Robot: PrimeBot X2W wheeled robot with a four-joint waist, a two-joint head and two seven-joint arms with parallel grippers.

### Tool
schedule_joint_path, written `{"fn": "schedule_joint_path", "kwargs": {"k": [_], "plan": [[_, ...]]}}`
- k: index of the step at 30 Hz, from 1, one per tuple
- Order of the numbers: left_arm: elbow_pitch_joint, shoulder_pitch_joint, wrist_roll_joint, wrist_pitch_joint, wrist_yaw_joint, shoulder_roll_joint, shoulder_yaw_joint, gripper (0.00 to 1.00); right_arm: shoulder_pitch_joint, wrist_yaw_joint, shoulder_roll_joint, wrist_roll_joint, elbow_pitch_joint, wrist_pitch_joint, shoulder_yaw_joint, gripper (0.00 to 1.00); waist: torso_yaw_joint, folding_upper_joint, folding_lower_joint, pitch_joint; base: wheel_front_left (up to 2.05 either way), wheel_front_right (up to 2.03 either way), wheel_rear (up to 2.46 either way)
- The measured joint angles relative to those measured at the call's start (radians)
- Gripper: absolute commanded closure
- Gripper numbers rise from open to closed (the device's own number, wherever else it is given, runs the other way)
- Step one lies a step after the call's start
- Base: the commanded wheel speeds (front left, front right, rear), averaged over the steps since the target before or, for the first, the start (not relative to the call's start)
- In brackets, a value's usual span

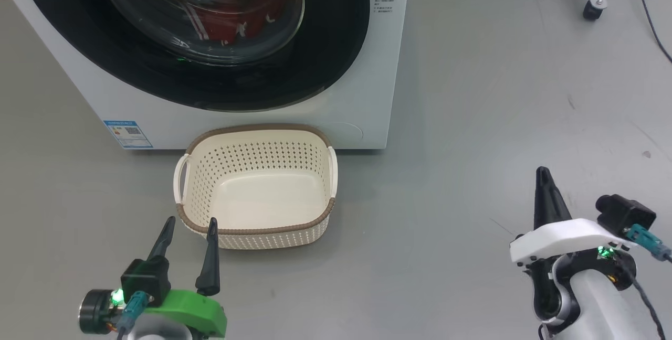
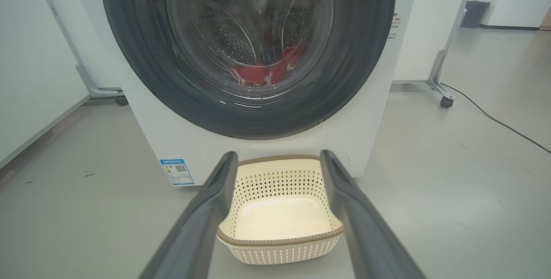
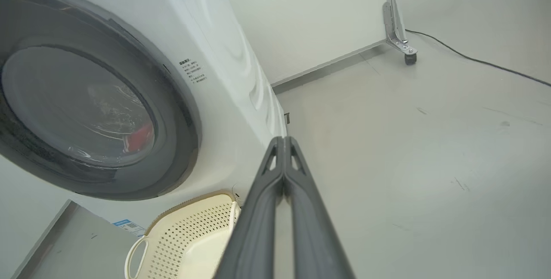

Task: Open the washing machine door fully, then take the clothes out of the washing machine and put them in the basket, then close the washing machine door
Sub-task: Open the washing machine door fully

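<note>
You have the big white front-loading washing machine (image 1: pixel 367 93) standing on the grey floor (image 1: pixel 446 172). Its large round door (image 1: pixel 331 41), with a glossy black rim and bulging clear glass, is shut flat against the front. Through the glass you can see the red clothes with white stripes (image 1: pixel 226 20) lying low in the steel drum. Reflections blur them, so this is probably more than one garment, but you cannot count them.

The small cream perforated plastic basket with a brown woven-look rim (image 1: pixel 273 237) sits on the floor right at the foot of the machine. It is below the door's lower edge and to the right of the small blue label (image 1: pixel 128 134) at the machine's lower front corner.

Your left end effector (image 1: pixel 191 220) hovers just in front of the basket's near rim, its two dark fingers spread wide and gripping nothing. Your right end effector (image 1: pixel 542 172) hangs well off to the right above the floor, fingers pressed together, holding nothing.
</note>
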Motion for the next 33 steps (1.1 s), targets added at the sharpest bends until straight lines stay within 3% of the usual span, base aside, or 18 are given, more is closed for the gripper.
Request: {"fn": "schedule_joint_path", "kwargs": {"k": [9,18,33], "plan": [[-0.010,-0.038,-0.017,0.000,0.000,-0.001,-0.029,0.00,-0.085,0.042,0.027,0.281,-0.014,0.087,-0.150,1.00,0.034,0.0000,0.0000,0.057,0.00,0.00,0.00],[-0.025,-0.087,-0.042,0.000,0.000,-0.002,-0.076,0.00,-0.237,0.039,0.022,0.457,-0.041,0.222,-0.244,1.00,0.082,0.0000,0.0000,0.128,0.00,0.00,0.00],[-0.066,-0.182,-0.073,0.000,0.007,-0.004,-0.142,0.00,-0.551,-0.058,-0.030,0.622,-0.094,0.461,-0.282,1.00,0.168,0.0000,0.0000,0.281,0.00,0.00,0.00]]}}
